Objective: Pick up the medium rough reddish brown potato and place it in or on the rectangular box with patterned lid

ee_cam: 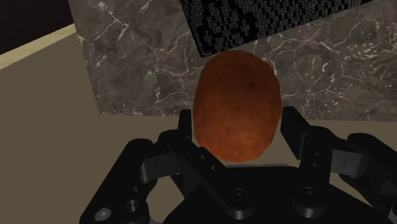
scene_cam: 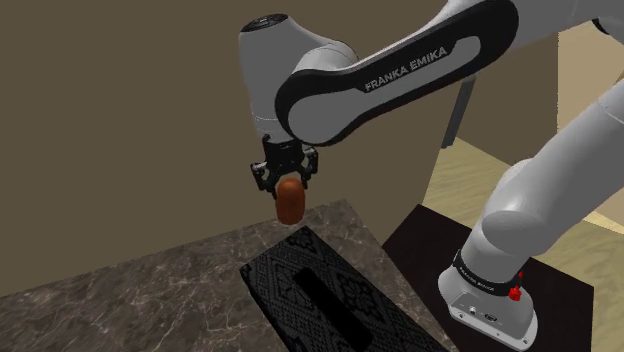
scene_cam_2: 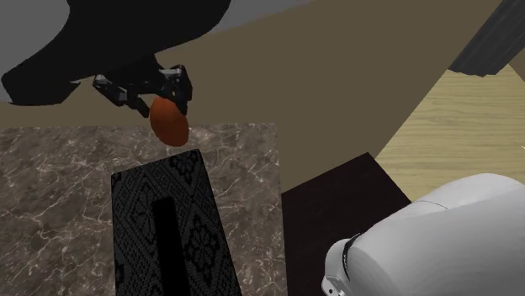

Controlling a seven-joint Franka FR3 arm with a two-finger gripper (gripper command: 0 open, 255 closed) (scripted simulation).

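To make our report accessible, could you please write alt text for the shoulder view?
A white robot arm holds a reddish brown potato in its black gripper, in the air close to the far end of a black patterned box, which lies on a dark marbled tabletop.

One brand name showing
White letters reading "FRANKA EMIKA" are running along the white robot arm's black curved band (scene_cam: 405,70).

The potato (ee_cam: 235,105) has matt, speckled reddish-brown skin; the table (scene_cam: 150,290) is dark veined marble; the box (scene_cam: 352,298) looks matt, finely patterned.
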